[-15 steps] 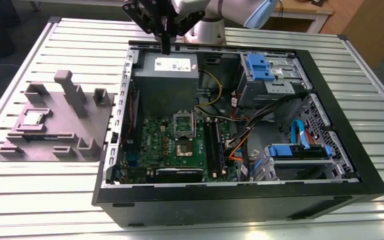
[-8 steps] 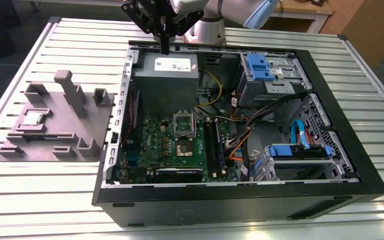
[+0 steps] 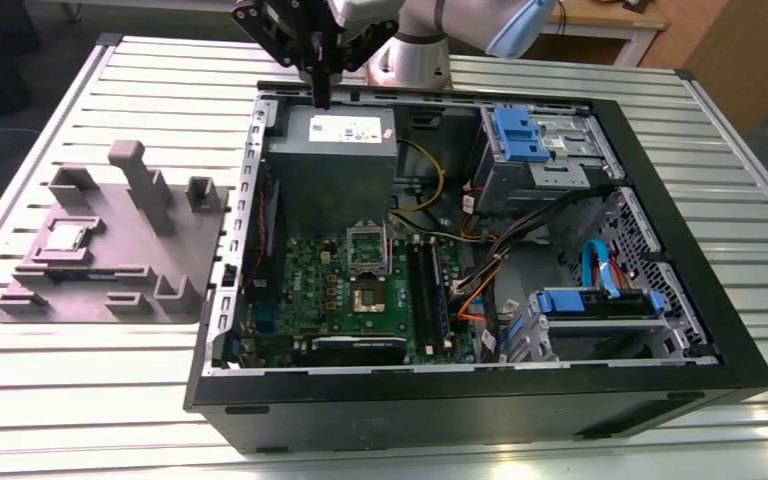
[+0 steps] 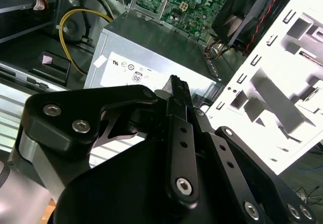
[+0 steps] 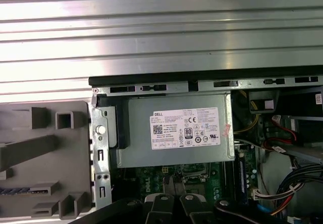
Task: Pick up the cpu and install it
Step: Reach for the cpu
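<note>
Exterior view showed my gripper [image 3: 320, 92] poised above the rear edge of the open computer case [image 3: 491, 405], directly over the power supply [image 3: 333, 150]. My jaws were closed together and gripped nothing. In the second wrist view the fingertips [image 4: 177, 85] met. The cpu [image 3: 64, 237] lay flat on the grey moulded tray [image 3: 117, 300], outside the case and well apart from my jaws, toward the exterior view's left. The motherboard [image 3: 344, 290] lay beyond the power supply from my jaws, with its socket [image 3: 367, 297] near the board's middle. In the first wrist view the power supply's white label [image 5: 185, 128] sat just ahead of my fingers [image 5: 161, 206].
</note>
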`<state>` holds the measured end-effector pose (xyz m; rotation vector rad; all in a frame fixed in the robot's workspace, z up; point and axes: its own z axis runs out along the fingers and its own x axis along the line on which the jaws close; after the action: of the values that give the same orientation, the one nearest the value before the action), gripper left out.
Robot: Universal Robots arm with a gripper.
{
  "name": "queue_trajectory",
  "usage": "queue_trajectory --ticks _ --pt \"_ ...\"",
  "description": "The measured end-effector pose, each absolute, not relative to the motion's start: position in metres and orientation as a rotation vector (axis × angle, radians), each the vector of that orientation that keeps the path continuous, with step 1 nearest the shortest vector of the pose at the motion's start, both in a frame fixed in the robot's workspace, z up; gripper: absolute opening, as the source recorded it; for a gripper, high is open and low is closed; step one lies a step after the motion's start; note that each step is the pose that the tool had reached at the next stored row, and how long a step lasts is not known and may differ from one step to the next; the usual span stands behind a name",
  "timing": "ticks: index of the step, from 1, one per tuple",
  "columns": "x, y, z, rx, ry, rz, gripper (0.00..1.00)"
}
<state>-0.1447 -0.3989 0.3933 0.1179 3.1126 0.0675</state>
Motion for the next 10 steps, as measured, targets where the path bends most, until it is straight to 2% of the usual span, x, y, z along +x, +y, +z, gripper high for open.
queue_trajectory --ticks 10 --pt "-0.1463 -0.3989 0.3933 0.118 3.112 0.068 0.1"
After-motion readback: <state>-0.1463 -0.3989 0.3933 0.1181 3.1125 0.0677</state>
